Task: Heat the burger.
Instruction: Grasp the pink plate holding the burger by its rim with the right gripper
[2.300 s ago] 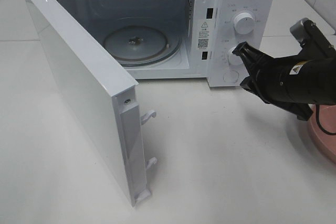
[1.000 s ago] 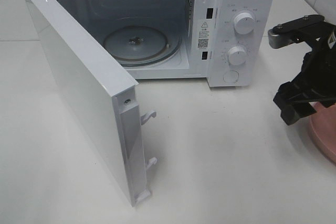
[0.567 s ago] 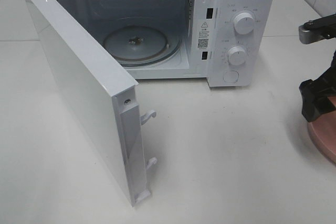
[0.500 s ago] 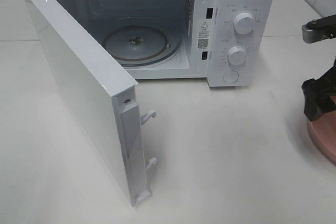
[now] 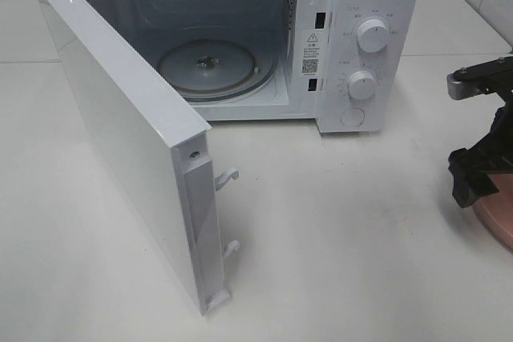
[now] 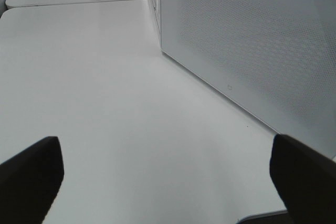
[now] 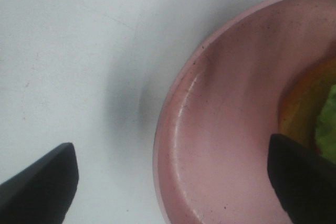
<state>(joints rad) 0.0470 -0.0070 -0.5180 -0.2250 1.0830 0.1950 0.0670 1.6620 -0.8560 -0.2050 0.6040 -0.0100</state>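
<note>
White tabletop [image 5: 345, 222], right claw [image 7: 170, 179] over plate [image 7: 226, 129] rim

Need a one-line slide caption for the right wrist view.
Open right gripper above the rim of the pink plate, burger barely in frame.

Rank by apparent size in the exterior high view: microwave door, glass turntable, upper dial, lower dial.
1. microwave door
2. glass turntable
3. upper dial and lower dial: these look alike, so unranked.
</note>
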